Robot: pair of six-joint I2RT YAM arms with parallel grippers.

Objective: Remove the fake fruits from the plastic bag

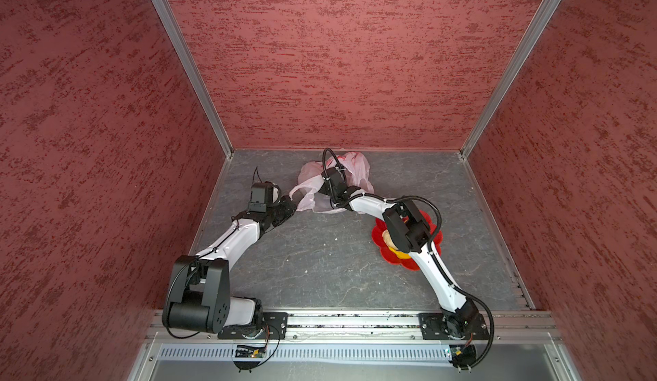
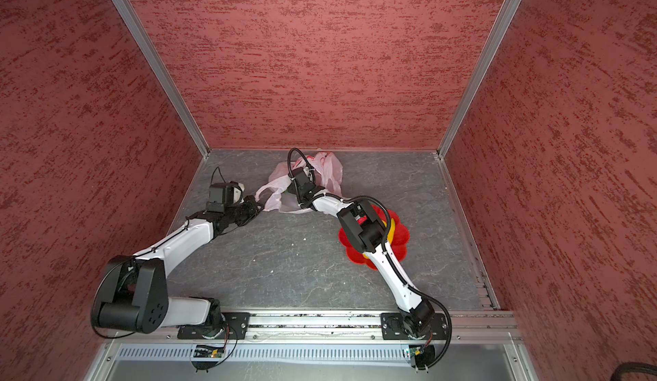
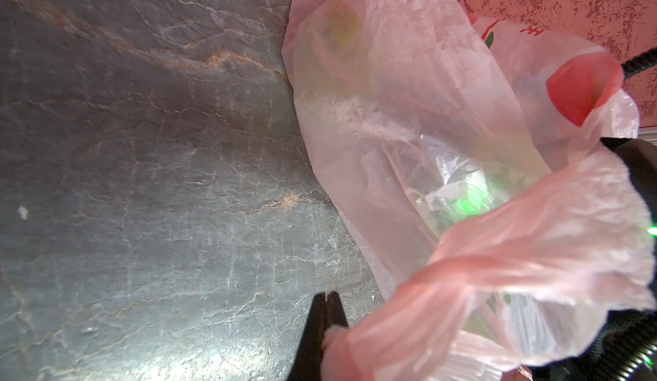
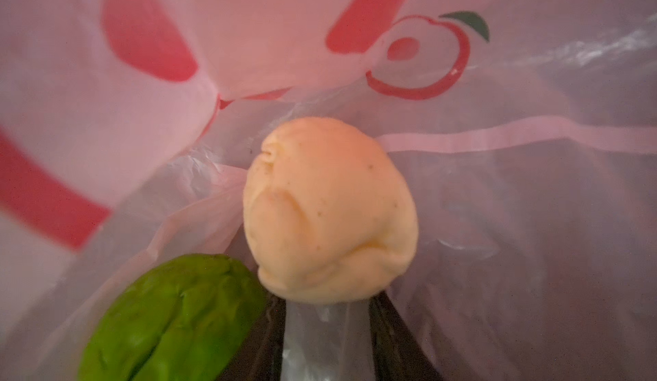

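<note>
The white-and-black left arm [image 1: 231,240] stretches forward, left gripper [image 3: 327,295] clamped on a handle of the pink plastic bag [image 3: 409,112]; the right arm [image 1: 435,272] bends inward, right gripper [image 4: 329,313] jaws apart.

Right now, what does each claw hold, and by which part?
Left claw pinches the plastic bag's loop handle. Right claw flanks the beige lumpy ball's near end; grip uncertain.

Plastic bag [image 1: 361,171]: pale pink, translucent, crinkled, red-green print; upper centre in both top views | beige lumpy ball [image 4: 329,212], green fruit [image 4: 174,318]: inside bag, side by side | beige fruit [image 1: 386,237], yellow fruit [image 1: 401,255]: outside bag, right of centre
</note>
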